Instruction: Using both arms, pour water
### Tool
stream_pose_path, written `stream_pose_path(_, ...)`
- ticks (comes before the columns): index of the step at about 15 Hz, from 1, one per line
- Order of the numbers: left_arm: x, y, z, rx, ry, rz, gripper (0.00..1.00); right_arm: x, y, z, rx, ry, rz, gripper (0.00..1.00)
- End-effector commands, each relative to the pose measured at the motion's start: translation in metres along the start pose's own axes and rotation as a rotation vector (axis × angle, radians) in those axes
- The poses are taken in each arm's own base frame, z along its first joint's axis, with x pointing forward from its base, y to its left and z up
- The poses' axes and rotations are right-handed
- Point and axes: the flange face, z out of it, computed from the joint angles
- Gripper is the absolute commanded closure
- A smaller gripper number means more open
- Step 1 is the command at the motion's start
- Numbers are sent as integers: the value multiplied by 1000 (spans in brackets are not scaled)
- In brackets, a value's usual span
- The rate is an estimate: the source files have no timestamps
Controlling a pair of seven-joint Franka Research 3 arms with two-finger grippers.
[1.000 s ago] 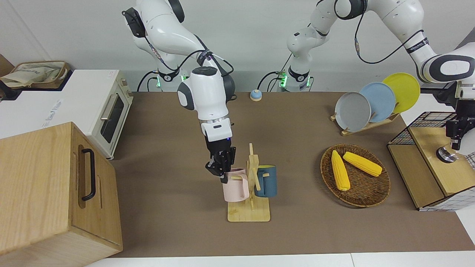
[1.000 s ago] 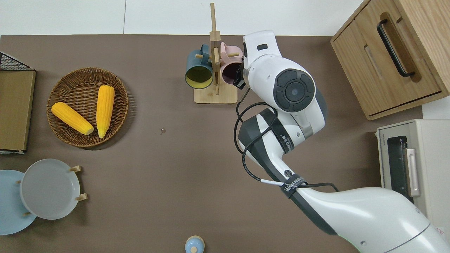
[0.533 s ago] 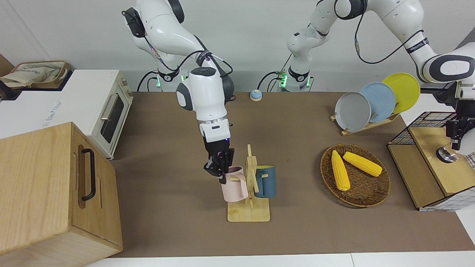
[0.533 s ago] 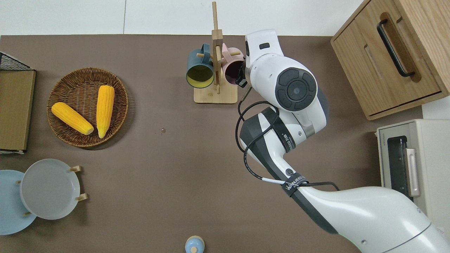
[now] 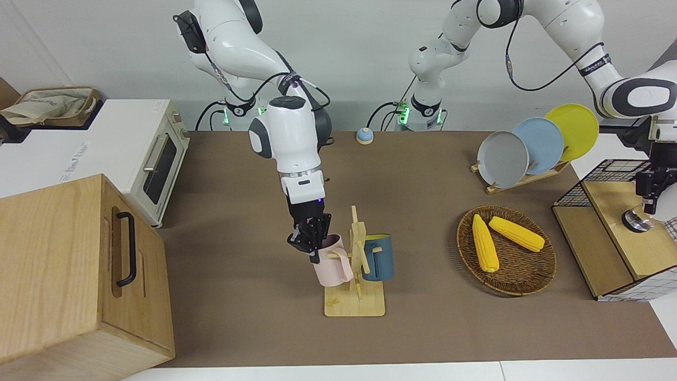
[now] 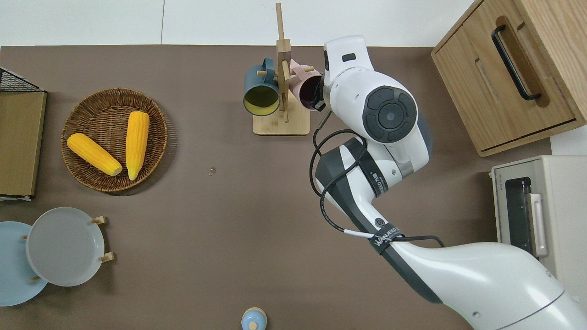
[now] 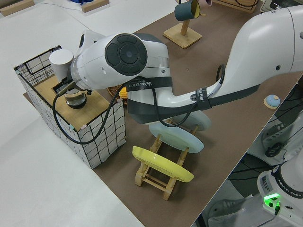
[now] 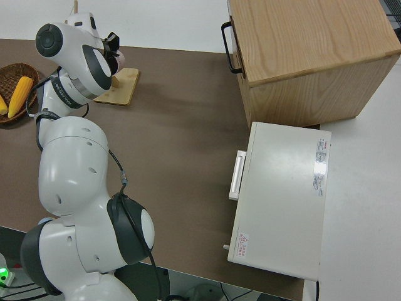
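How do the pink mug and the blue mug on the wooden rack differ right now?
The pink mug is pale pink, the blue mug dark blue with a yellow inside. The right gripper grips the pink mug's rim; nothing touches the blue mug. The pink mug is tilted, the blue mug hangs straighter. The pink mug is on the rack's side toward the right arm's end, the blue mug opposite. Both have their handles on the rack's pegs.
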Motion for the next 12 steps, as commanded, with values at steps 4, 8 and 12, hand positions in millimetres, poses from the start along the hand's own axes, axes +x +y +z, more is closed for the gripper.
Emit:
stream_pose_path(4,12,-4,-14,13,38,-6,1000,1,2,6,-9,1,1,994)
stream_pose_path(8,13,-4,-15,14,37,-23,1000,-1,5,5,-14,0,4,1000)
stream_pose_path(12,17,-2,-20,15,44,-20,1000,-6,13,3,-26,-7,11,1000)
